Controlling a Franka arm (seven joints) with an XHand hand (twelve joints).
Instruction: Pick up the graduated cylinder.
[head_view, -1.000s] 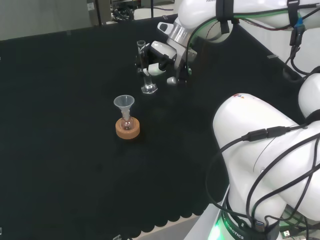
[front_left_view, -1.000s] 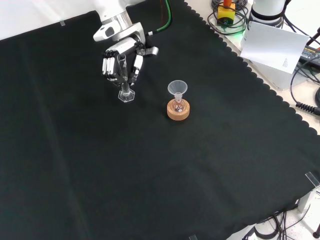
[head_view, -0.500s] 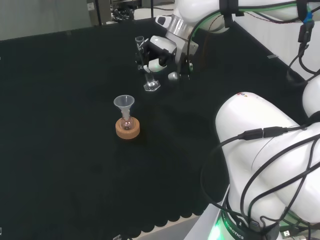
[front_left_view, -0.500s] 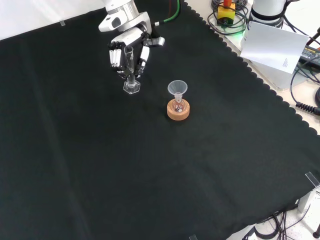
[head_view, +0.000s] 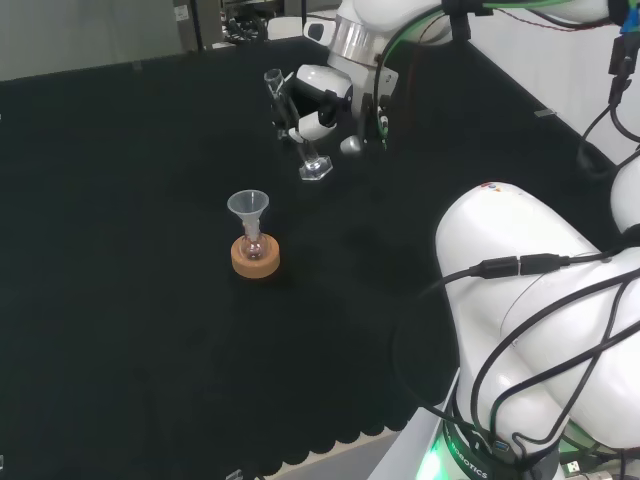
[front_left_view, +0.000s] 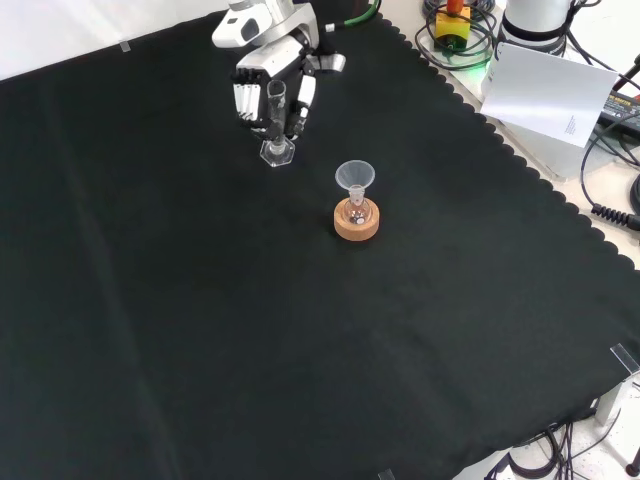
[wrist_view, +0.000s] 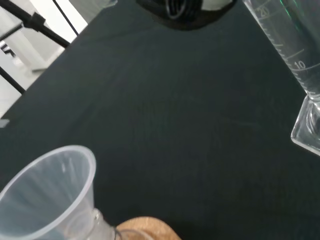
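The graduated cylinder (head_view: 297, 128) is a thin clear tube on a hexagonal foot. It hangs tilted above the black cloth, with the hand (head_view: 318, 104) shut on its tube. In the front view the hand (front_left_view: 262, 88) holds the cylinder (front_left_view: 276, 125) near the cloth's far edge, its foot lowest. Up close in the wrist view, the cylinder (wrist_view: 295, 60) shows its printed scale and foot.
A small flask with a clear funnel (head_view: 248, 208) in its neck stands on a cork ring (head_view: 255, 258) near the cloth's middle. The funnel (front_left_view: 354, 177) and ring (front_left_view: 357, 222) lie right of and nearer than the hand in the front view. Papers and cables sit beyond the scalloped cloth edge (front_left_view: 520, 160).
The hand has lifted the cylinder off the cloth and carried it rightward in the front view. The cylinder now tilts, with its foot swung out.
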